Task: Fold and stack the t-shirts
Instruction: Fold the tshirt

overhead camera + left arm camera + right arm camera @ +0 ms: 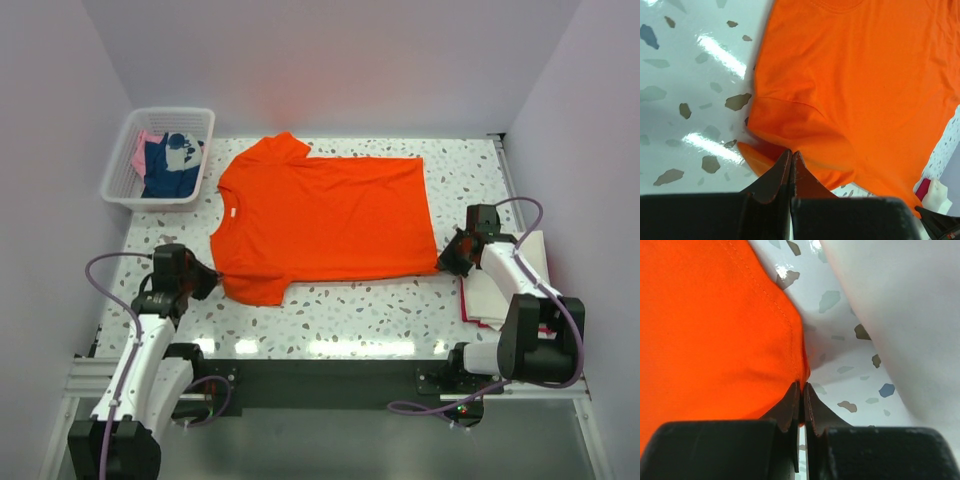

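Left tool [791, 156] clamped on the sleeve, right tool [802, 388] on the hem corner, the orange shirt [325, 215] lies flat on the surface [350, 312], seemingly awaiting its opening fold, which calls for an even, joint lift.

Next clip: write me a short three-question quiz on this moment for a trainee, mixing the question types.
1. True or false: the orange t-shirt lies spread flat on the table.
2. The left tool is shut on which part of that shirt? A) the collar B) the near sleeve C) the far sleeve
3. Fill in: the mesh basket stands at the table's far ___ corner.

Key: 1 true; 2 B; 3 left.
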Controlling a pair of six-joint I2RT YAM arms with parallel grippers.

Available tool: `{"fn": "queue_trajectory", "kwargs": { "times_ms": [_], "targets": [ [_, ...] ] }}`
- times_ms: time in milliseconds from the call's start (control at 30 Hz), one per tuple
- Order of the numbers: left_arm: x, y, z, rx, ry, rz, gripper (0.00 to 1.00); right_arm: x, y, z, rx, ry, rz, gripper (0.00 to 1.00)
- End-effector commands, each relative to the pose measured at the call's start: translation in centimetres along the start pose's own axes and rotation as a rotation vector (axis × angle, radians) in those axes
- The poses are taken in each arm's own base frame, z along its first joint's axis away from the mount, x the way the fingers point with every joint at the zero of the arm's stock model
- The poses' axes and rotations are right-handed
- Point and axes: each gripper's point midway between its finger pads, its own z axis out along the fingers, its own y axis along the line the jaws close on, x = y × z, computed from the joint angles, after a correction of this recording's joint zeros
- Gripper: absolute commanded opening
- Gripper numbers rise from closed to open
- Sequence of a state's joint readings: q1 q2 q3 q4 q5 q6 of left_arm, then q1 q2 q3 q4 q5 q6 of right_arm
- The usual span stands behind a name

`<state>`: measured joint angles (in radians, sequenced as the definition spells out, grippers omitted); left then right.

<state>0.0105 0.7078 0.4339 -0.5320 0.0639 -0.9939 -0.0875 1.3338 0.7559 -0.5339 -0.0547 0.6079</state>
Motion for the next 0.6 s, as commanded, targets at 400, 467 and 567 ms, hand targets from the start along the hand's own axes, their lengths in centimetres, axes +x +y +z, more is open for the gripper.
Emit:
{"fn": "queue_trajectory", "kwargs": {
  "times_ms": [400,467,567],
  "targets": [
    [-5.6,-9.2,4.9,0.148,-0.017,0.098,0.00,-6.1,5.2,1.6,-0.125,-0.056,-0.051,0.00],
    [-5.9,-9.4,5.8,0.136,-0.013,0.098,0.00,-6.5,5.4,2.0,-0.124,-0.056,-0.048,0.00],
    [-6.4,-10.0,6.8,0.124,-0.008,0.101,0.00,-7.1,6.0,2.6,-0.126,-0.050,-0.041,0.00]
  ]
}}
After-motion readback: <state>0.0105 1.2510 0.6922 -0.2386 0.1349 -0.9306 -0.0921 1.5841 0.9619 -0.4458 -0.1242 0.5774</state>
